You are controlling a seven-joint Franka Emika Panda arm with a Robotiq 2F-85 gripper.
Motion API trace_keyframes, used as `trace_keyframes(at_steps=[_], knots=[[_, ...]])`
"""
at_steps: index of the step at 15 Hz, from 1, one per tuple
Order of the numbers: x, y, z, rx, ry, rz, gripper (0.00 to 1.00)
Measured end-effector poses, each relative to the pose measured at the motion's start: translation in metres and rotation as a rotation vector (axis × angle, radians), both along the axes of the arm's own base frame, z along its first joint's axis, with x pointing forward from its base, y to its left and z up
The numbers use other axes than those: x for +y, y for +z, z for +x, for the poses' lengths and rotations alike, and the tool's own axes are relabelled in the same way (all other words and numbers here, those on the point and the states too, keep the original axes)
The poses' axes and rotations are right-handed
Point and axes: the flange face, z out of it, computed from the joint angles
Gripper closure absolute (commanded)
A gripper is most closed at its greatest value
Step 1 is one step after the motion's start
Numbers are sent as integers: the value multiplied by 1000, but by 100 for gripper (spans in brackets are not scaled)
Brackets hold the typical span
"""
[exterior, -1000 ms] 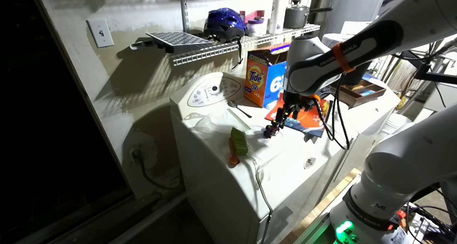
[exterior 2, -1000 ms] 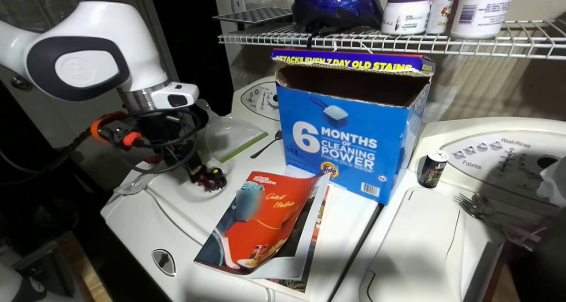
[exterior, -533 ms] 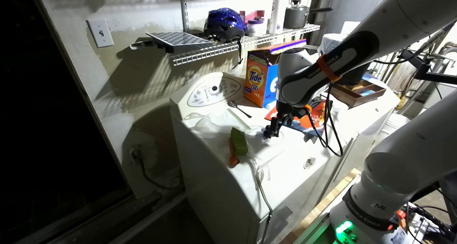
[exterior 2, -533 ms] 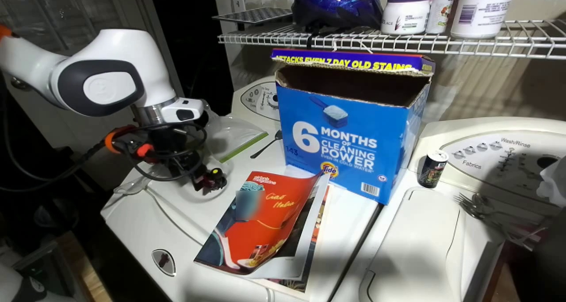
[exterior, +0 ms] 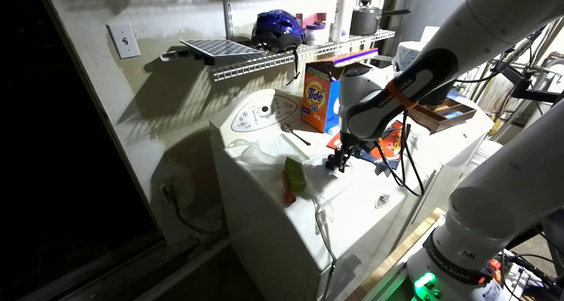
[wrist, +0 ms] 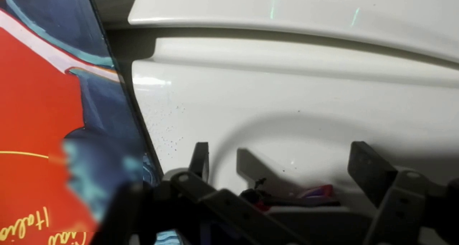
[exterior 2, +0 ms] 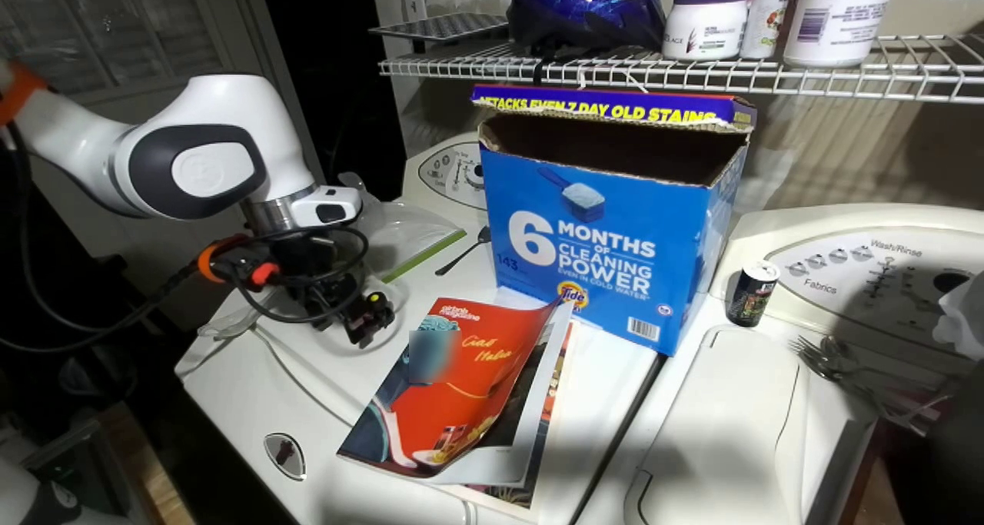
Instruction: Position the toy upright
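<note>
The step in hand seems to be the approach, with the grasp not yet made: the small dark red-and-black toy with a purple patch (wrist: 315, 192), which I take for the task's toy, is on the glossy white appliance top (wrist: 233, 98), at 6 o'clock from the fingertip gap of the black two-fingered gripper (wrist: 280, 155) in the wrist view. The fingers there are spread wide, and nothing is pinched. The gripper hides part of the toy, so its tilt is hard to read, though it looks low and probably toppled. The next move likely calls for bringing the fingers to either side of the toy, squeezing and rolling it upright, without nudging the red-and-navy paper magazine (wrist: 64, 105) at 9 o'clock. The green-bristled brush with an orange handle (exterior: 294, 177) lies apart, at about 8 o'clock from the gripper in an exterior view. The white jointed arm with black trim (exterior 2: 192, 156) reaches in from 10 o'clock in an exterior view, its wrist bent so that the gripper slants down towards 5 o'clock rather than hanging plumb; whether the fingertips touch the surface cannot be told.
</note>
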Motion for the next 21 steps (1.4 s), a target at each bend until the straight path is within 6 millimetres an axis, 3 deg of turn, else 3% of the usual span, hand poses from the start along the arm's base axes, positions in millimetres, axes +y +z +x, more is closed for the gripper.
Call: trace_keyframes(at_steps=[10,11,12,17,19,21], knots=[[0,-7,12,-59,-9,-5,0],[0,-8,13,-60,-8,-3,25],[0,-10,14,-61,-7,-1,28],[0,-15,18,-57,-4,3,64],[-1,-14,19,-61,-5,2,71],[-2,-12,21,-66,-6,0,86]])
